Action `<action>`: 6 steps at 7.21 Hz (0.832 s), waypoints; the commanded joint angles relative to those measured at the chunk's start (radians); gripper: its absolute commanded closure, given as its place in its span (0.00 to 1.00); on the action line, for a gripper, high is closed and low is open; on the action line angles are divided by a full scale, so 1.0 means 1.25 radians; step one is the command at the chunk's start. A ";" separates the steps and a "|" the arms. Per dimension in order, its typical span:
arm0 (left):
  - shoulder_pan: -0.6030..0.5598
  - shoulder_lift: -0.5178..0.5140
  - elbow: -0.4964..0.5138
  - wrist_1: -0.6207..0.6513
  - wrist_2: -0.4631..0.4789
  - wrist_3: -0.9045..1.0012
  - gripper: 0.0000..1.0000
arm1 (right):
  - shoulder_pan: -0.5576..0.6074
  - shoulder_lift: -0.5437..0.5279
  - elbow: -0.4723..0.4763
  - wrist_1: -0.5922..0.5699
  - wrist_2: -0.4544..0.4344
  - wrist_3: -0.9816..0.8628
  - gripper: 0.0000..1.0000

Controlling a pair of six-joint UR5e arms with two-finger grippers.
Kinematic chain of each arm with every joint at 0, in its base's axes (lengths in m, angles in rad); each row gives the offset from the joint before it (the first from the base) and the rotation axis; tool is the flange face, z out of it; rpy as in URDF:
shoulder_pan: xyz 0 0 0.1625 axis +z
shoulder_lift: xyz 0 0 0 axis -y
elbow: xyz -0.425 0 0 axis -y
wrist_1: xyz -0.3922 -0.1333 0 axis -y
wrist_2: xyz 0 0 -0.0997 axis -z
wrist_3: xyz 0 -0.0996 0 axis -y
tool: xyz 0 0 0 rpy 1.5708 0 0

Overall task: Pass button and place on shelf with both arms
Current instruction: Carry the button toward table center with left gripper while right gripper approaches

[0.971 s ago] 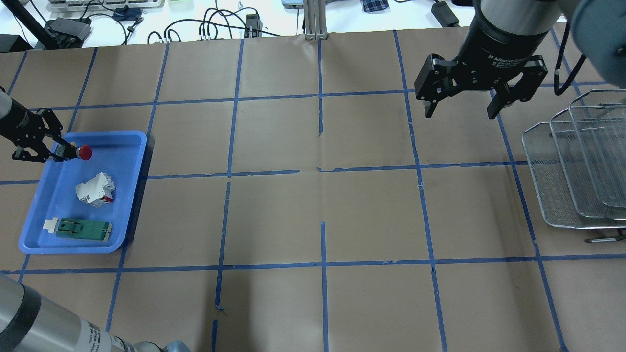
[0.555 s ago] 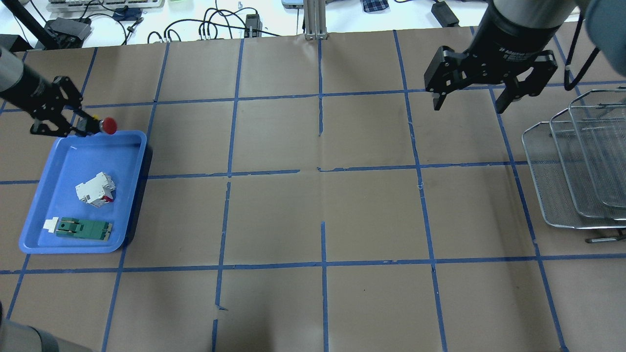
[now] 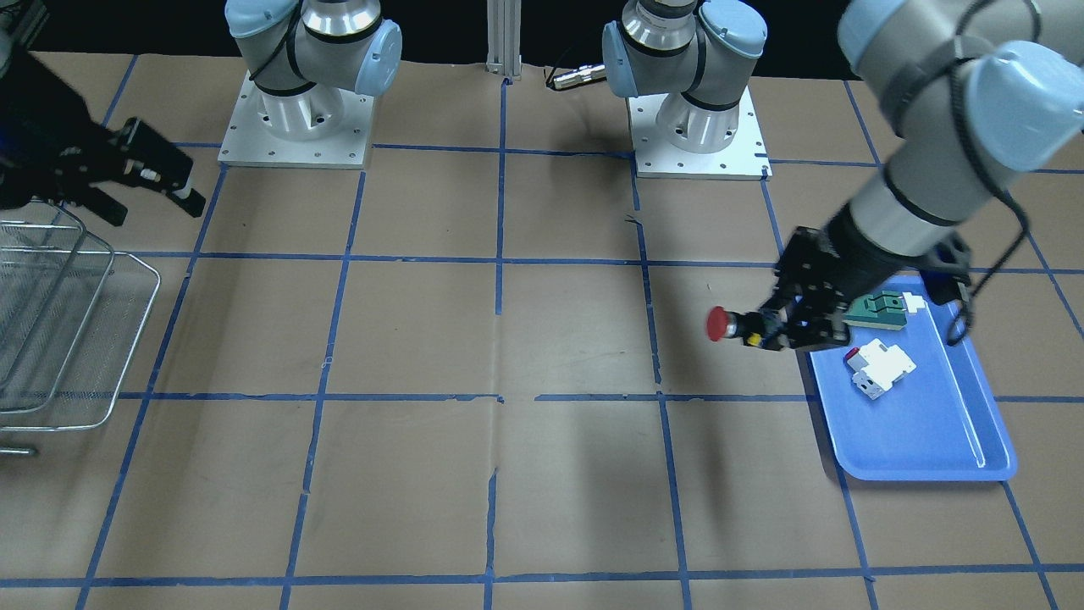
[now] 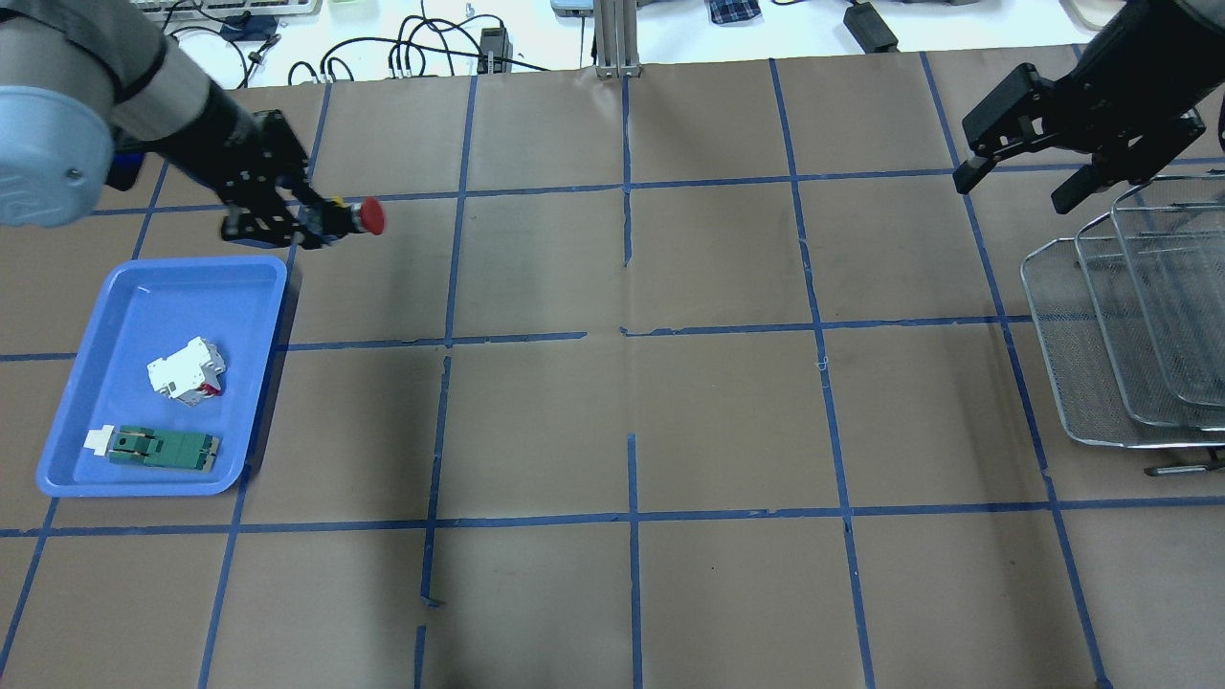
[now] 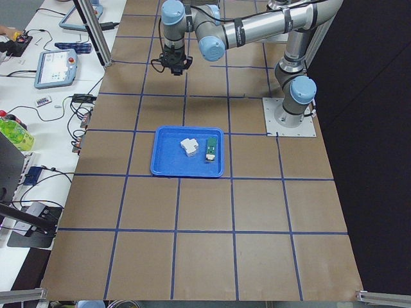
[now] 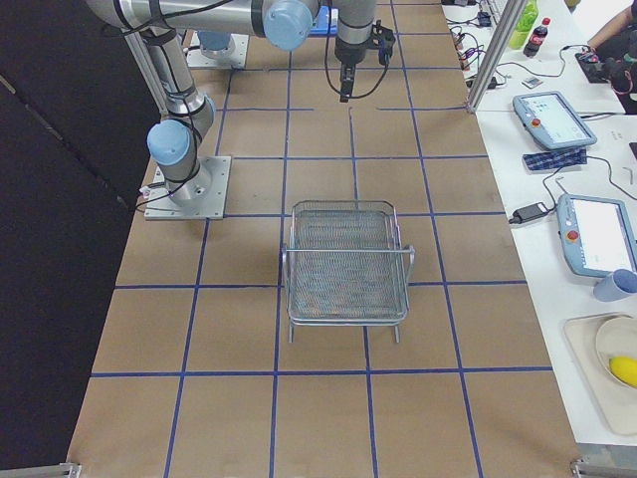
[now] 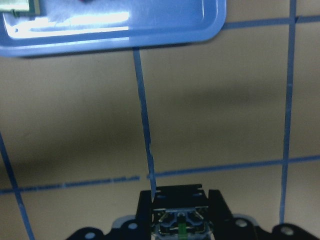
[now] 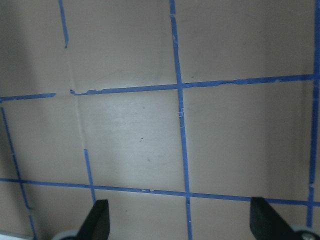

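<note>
Grips the button (image 4: pixel 368 217) by its black body in the left claw (image 4: pixel 323 220), red cap pointing outward, above the counter (image 4: pixel 718 411) just beyond the blue tray (image 4: pixel 271 316); probably leaves the cap free for hand-over. Holds the right claw (image 4: pixel 1013 189) spread, empty, near the shelf (image 4: pixel 1032 287), well apart. Leaves white block (image 4: pixel 187 368) and green part (image 4: pixel 158 447) in the tray.
</note>
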 commanded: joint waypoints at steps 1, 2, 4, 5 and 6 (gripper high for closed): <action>-0.174 0.002 -0.020 0.023 -0.041 -0.189 1.00 | -0.073 0.039 0.000 0.140 0.274 -0.151 0.00; -0.226 -0.009 -0.020 0.048 -0.044 -0.261 1.00 | -0.072 0.038 0.000 0.236 0.374 -0.231 0.00; -0.288 -0.015 -0.020 0.061 -0.079 -0.318 1.00 | -0.052 0.036 0.011 0.346 0.433 -0.266 0.00; -0.316 -0.015 -0.019 0.069 -0.107 -0.365 1.00 | -0.020 0.037 0.012 0.364 0.463 -0.290 0.00; -0.332 -0.016 -0.020 0.086 -0.122 -0.381 1.00 | 0.002 0.059 0.021 0.321 0.468 -0.292 0.00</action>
